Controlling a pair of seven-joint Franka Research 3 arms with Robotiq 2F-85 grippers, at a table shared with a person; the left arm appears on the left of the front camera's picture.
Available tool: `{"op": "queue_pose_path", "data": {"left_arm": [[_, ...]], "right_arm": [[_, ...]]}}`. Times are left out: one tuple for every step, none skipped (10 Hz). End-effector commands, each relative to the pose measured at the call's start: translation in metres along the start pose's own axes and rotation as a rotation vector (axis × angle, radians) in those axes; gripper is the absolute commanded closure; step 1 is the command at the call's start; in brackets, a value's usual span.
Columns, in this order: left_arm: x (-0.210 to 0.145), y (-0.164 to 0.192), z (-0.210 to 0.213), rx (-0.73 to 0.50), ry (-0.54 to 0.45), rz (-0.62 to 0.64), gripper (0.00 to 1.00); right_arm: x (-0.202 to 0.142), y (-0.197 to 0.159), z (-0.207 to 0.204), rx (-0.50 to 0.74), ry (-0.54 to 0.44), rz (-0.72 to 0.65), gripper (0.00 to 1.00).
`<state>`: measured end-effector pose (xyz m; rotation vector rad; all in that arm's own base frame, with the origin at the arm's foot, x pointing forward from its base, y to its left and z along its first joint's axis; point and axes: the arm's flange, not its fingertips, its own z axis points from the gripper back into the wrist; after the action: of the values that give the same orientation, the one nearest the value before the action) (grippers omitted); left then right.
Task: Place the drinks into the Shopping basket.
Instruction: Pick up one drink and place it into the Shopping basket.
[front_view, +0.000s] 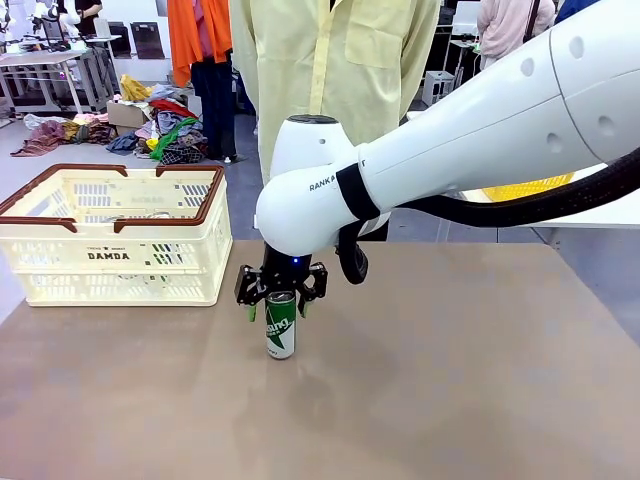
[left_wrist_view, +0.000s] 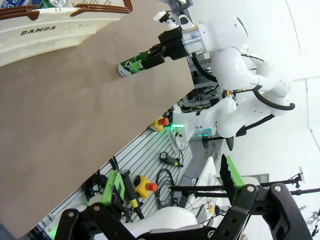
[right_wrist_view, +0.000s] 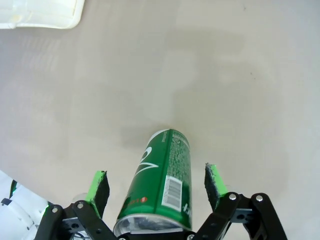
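A green drink can (front_view: 280, 325) with a white logo stands upright on the brown table, near the middle. My right gripper (front_view: 281, 295) hangs over its top, open, with a green pad on either side and a gap to each. The right wrist view looks down the can (right_wrist_view: 162, 187) between the spread fingers (right_wrist_view: 98, 187). The cream Shopping basket (front_view: 115, 235) with dark red-brown handles stands at the table's far left. My left gripper (left_wrist_view: 172, 182) is open and holds nothing, well off the table's edge, looking back at the can (left_wrist_view: 131, 67) and basket (left_wrist_view: 45, 30).
A person in a pale yellow coat (front_view: 335, 60) stands at the far side of the table. A yellow mesh basket (front_view: 525, 187) shows behind my right arm. Bare brown tabletop (front_view: 450, 380) stretches between can and basket and to the right.
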<state>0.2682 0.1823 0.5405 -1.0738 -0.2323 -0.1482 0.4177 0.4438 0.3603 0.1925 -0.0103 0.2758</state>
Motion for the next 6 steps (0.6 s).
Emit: {"op": "queue_pose_path", "data": {"left_arm": [[0.000,-0.004,0.000,-0.016,-0.008,0.007,0.00],[0.000,-0.004,0.000,-0.016,-0.008,0.007,0.00],[0.000,-0.004,0.000,-0.016,-0.008,0.007,0.00],[0.000,-0.004,0.000,-0.016,-0.008,0.007,0.00],[0.000,-0.004,0.000,-0.016,-0.008,0.007,0.00],[0.000,-0.004,0.000,-0.016,-0.008,0.007,0.00]], "right_arm": [[-0.007,-0.008,0.018,0.034,-0.055,0.044,0.00],[-0.010,-0.006,0.043,0.031,-0.073,0.066,0.00],[-0.015,-0.003,0.072,0.004,-0.090,0.071,0.00],[-0.022,-0.001,0.107,-0.023,-0.100,0.096,0.00],[-0.032,-0.002,0.136,-0.023,-0.123,0.112,0.00],[-0.047,-0.012,0.163,0.011,-0.136,0.097,0.00]]}}
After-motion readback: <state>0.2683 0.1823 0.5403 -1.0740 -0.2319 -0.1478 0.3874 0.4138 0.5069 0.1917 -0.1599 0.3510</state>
